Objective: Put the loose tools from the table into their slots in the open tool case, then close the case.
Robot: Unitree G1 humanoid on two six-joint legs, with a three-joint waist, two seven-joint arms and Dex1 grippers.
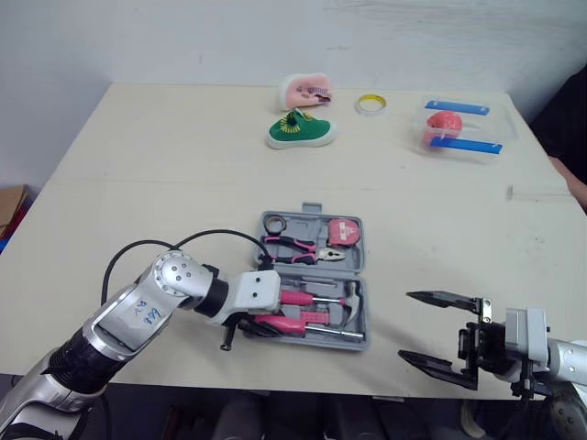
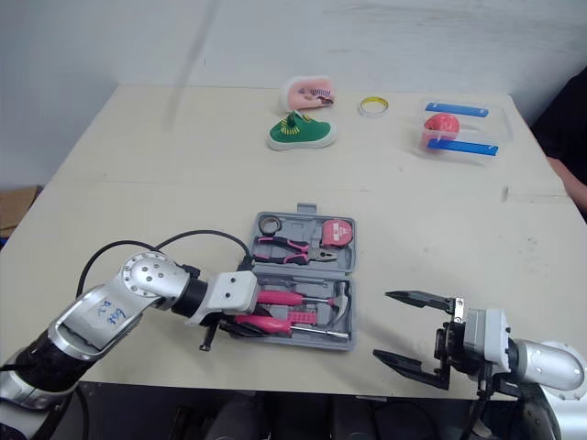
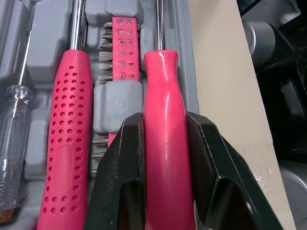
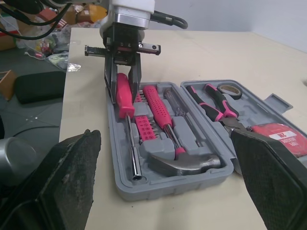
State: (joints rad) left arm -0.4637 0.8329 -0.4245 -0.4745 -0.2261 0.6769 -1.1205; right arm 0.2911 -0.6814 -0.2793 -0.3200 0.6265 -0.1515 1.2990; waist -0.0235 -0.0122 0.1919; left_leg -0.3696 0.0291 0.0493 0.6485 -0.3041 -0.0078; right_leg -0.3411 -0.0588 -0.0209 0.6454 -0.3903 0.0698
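The left hand [image 3: 164, 125] is clamped on the smooth pink handle of a screwdriver [image 3: 163, 81], which lies in the slot along the near edge of the open tool case [image 1: 307, 223], its steel shaft running along that edge. Beside it in the same half sit a pink strip of driver bits [image 3: 125, 48], a hammer [image 4: 184, 163] with a perforated pink grip, and a small clear-handled screwdriver [image 3: 12, 143]. The far half holds pink-and-black pliers [image 1: 298, 249], a red tape measure [image 1: 343, 231] and a roll of black tape [image 1: 274, 222]. The case lies flat near the front of the tabletop [image 1: 165, 183]. The right hand [image 1: 408, 325] hangs just right of the case by the front edge, fingers spread wide and holding nothing. At the far side lie a green shoe [image 1: 301, 130], a yellow ring [image 1: 370, 104] and a clear box with blue clips [image 1: 459, 128]
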